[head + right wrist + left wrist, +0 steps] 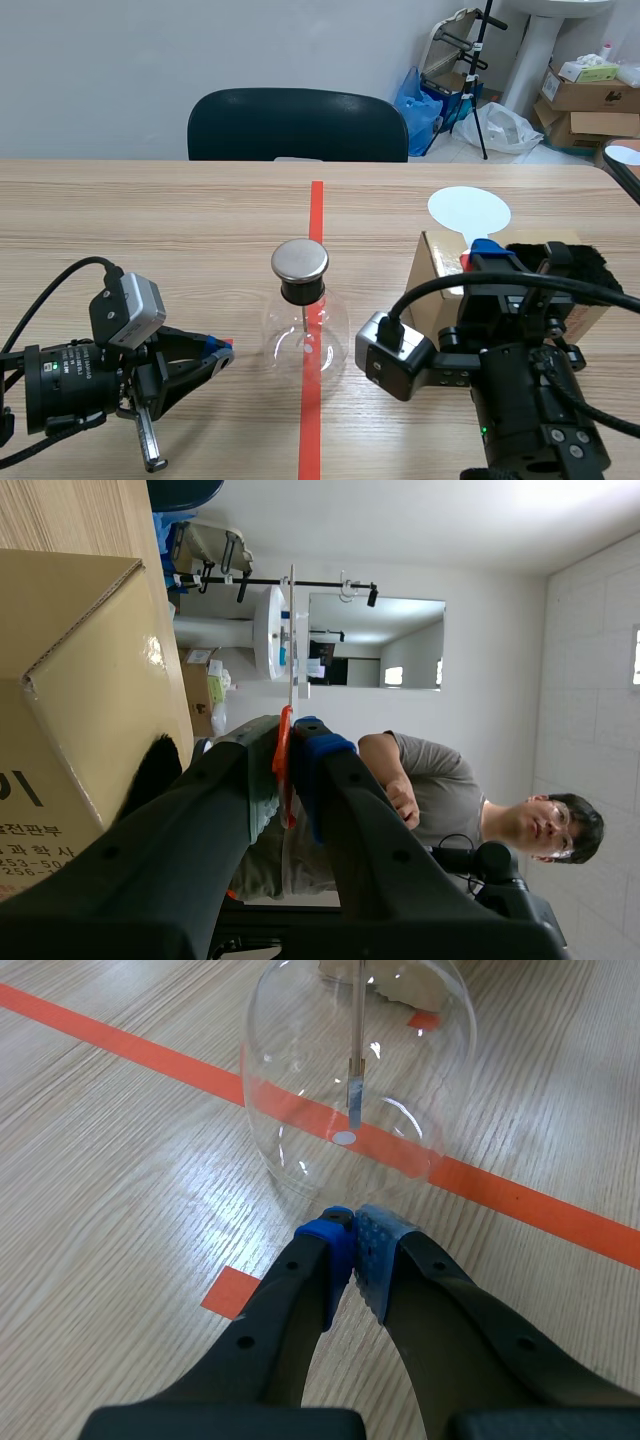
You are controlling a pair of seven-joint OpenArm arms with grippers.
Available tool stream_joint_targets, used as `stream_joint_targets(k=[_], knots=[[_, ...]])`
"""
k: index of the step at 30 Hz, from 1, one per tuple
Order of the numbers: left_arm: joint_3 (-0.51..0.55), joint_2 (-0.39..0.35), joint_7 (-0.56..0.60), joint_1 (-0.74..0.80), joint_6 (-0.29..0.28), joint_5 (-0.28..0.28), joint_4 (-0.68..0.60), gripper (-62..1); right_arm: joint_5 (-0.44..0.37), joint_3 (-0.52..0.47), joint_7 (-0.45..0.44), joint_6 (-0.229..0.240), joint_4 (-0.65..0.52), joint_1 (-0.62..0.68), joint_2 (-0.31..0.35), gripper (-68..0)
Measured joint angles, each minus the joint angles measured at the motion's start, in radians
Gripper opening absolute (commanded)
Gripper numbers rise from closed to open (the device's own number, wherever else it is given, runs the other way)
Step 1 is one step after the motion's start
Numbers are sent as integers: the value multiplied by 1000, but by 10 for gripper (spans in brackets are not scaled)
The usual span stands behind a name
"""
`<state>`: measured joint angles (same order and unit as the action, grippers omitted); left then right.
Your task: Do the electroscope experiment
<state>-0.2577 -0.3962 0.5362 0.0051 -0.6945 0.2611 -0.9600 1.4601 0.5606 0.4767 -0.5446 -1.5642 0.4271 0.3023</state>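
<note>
The electroscope, a clear glass flask (303,335) with a black stopper and a round metal cap (299,260), stands on the orange tape line at the table's middle. In the left wrist view the flask (290,1080) is just ahead of the fingertips, and its rod with a thin leaf (355,1090) hangs inside. My left gripper (222,352) (352,1238) lies low on the table left of the flask, shut on nothing. My right gripper (480,252) (285,742) is raised beside the cardboard box, shut on the orange handle of a white round paddle (469,212) (292,630).
A cardboard box (438,282) (90,680) stands right of the flask, with a black furry cloth (585,262) (150,770) on top of it. A dark chair (297,125) is at the far edge. The right wrist view shows a person in a grey shirt (430,780) beyond.
</note>
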Motion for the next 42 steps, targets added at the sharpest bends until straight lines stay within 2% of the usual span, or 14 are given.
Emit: stream_joint_targets(k=[17, 22, 24, 28, 33, 35, 37, 42], knots=[[0, 0, 0, 0, 0, 0, 0, -577, 0, 0, -2, -1, 0, 0, 0, -665], [0, 0, 0, 0, 0, 0, 0, -577, 0, -29, -63, -16, 0, 10, -4, -665], [0, 0, 0, 0, 0, 0, 0, -577, 0, -72, -117, -18, 0, 24, -13, -664], [0, 0, 1, 0, 0, 0, 0, -577, 0, -198, -235, -62, 0, 73, -72, -665], [1, 0, 28, 2, 0, 0, 0, -577, -5, -352, -423, -61, 0, 118, -150, -665], [15, 0, 74, 19, 0, 0, -14, -577, -41, -398, -496, -65, 0, 128, -167, -665], [51, -4, 107, 62, 0, 0, -60, -577, -84, -438, -560, -83, 0, 129, -179, -665], [142, -41, 143, 241, 0, 0, -263, -577, -148, -508, -702, -87, 1, 128, -191, -665]])
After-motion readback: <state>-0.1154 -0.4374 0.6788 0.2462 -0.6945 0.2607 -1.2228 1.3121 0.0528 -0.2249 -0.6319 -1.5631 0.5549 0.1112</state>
